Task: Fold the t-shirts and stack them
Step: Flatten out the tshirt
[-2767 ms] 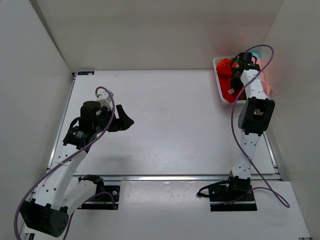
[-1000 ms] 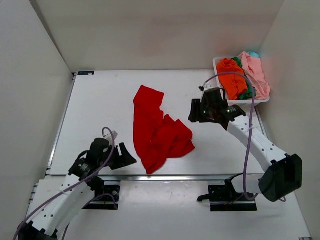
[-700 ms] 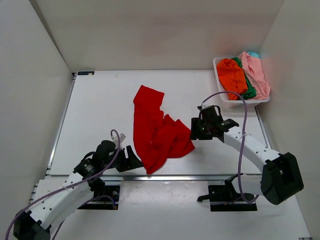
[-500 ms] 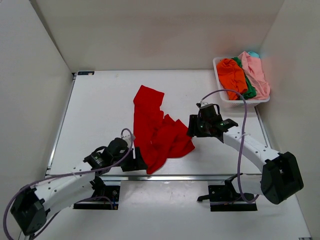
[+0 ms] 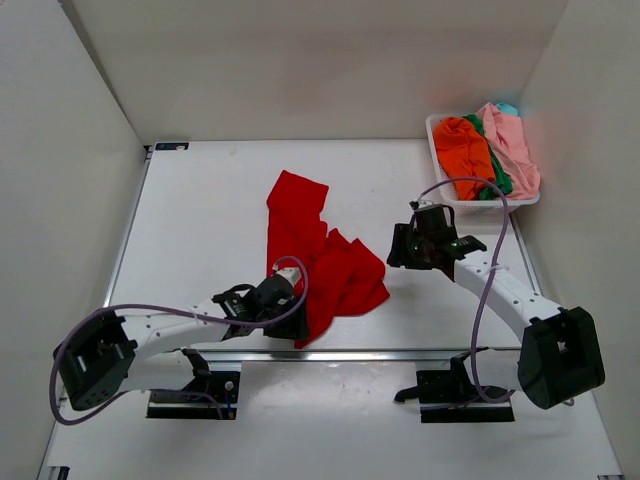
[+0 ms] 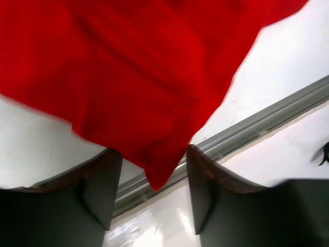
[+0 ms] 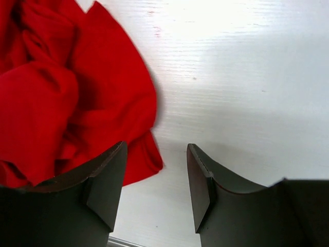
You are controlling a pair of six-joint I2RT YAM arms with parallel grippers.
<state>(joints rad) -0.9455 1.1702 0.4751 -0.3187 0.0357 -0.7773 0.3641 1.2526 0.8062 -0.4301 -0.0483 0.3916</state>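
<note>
A bright red t-shirt [image 5: 320,262] lies crumpled in the middle of the table, one long part reaching toward the back. My left gripper [image 5: 292,322] sits low at its near corner. In the left wrist view the red cloth [image 6: 133,77] fills the top and its pointed corner hangs between the two fingers [image 6: 100,190]; the left gripper [image 6: 151,198] stands open around it, jaws not pressing the cloth. My right gripper [image 5: 404,248] hovers open just right of the shirt, and its wrist view shows the red t-shirt's edge [image 7: 77,103] beside the right gripper [image 7: 154,190].
A white basket [image 5: 487,204] at the back right holds an orange [image 5: 460,145], a green [image 5: 495,183], a pale pink [image 5: 512,140] and a teal [image 5: 508,107] t-shirt. A metal rail [image 5: 400,353] runs along the table's near edge, close under my left gripper. White walls enclose the table.
My left arm has swept right along the near edge to the red t-shirt's near corner, and its jaws have narrowed around it. My right gripper has moved left, from the basket toward the shirt.
</note>
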